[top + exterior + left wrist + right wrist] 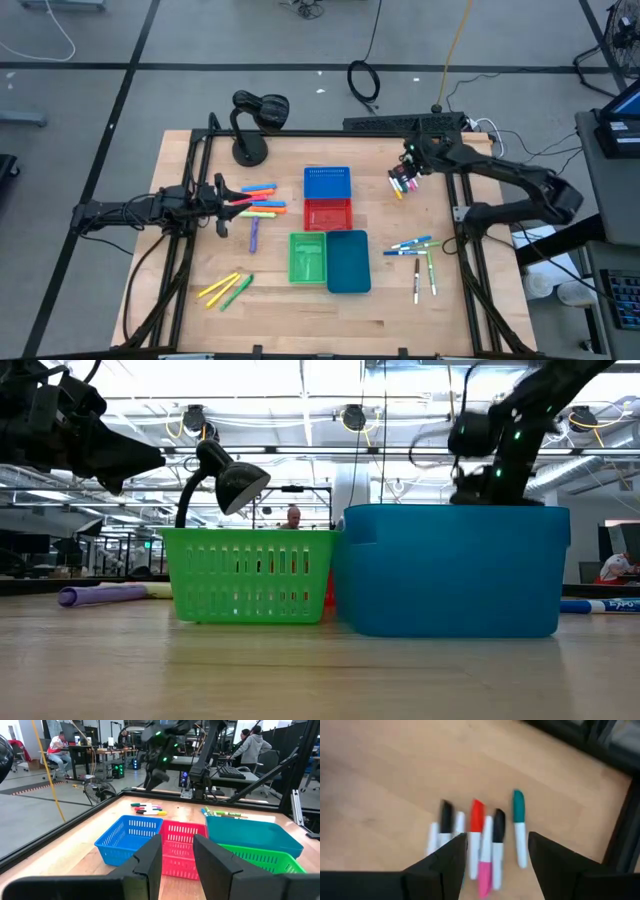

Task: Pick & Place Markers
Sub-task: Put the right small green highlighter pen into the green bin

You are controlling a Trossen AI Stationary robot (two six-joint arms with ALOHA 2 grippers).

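Observation:
My right gripper (409, 168) (496, 851) hovers open over a cluster of white-bodied markers (402, 184) (485, 837) with black, red, teal and pink caps, lying flat near the table's far right. My left gripper (230, 198) (177, 854) is open and holds nothing. It stands level at the table's left, just left of a fan of blue, orange, pink and yellow-green markers (262, 200). A purple marker (253, 235) (100, 595) lies nearer. Yellow and green markers (226, 289) lie near the left front. White-bodied markers with blue and green caps (420, 258) lie at the right.
Four bins stand mid-table: a blue basket (327, 183) (127, 840), a red basket (328, 213) (180, 845), a green basket (307, 257) (248, 573) and a teal bin (347, 261) (450, 568). A black desk lamp (255, 120) stands at the far left. A black frame rail (300, 133) edges the table.

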